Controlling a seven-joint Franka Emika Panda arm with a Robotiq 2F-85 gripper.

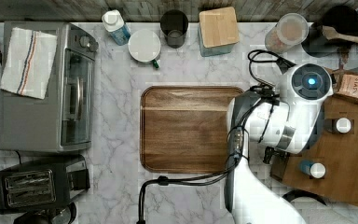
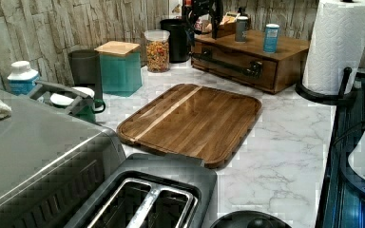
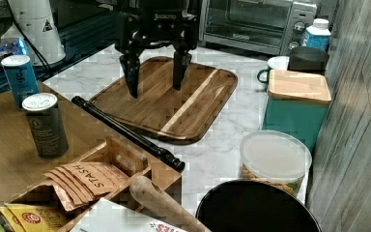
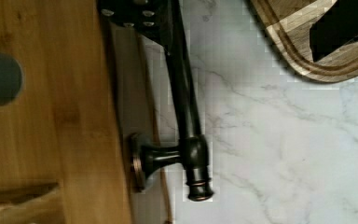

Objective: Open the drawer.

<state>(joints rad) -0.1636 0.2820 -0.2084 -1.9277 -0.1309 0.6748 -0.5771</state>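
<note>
The drawer (image 2: pixel 237 72) is the front of a brown wooden cabinet (image 1: pixel 349 163) and looks shut. Its long black bar handle (image 3: pixel 125 129) runs along that front on black brackets (image 4: pixel 161 157). My gripper (image 3: pixel 154 72) hangs open a little above the handle, toward the end near the right view's camera. In the wrist view the handle (image 4: pixel 185 93) runs close beside one finger (image 4: pixel 137 14), while the other finger (image 4: pixel 340 25) stands over the tray's corner. Nothing is held. In the left view the gripper (image 2: pixel 204 19) sits above the cabinet's far end.
A flat wooden tray (image 1: pixel 186 128) lies mid-counter beside the cabinet. Two cans (image 3: pixel 43 123) and a tea box (image 3: pixel 84 181) stand on the cabinet top. A toaster oven (image 1: pixel 51 88), toaster (image 1: pixel 37 184), jars, a teal canister (image 3: pixel 297 106) and a paper towel roll (image 2: pixel 340 45) line the edges.
</note>
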